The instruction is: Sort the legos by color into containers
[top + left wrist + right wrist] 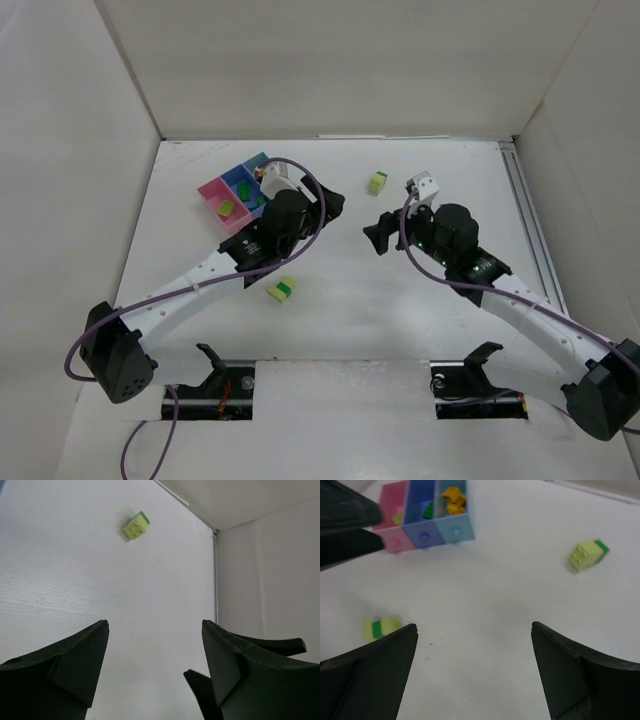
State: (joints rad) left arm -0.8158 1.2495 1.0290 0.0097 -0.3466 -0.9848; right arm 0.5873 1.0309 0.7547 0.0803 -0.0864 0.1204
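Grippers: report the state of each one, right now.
The left gripper is open, holding nothing.
The right gripper is open, holding nothing.

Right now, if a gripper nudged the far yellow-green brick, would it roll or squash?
Probably neither. The brick looks blocky and flat-faced, so it should slide, not roll. It seems hard plastic: likely stiff and light. On the smooth table it may skid or spin.

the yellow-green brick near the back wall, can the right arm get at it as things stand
Probably yes. The right gripper is open, and the brick lies on the table just ahead of it, with nothing between them.
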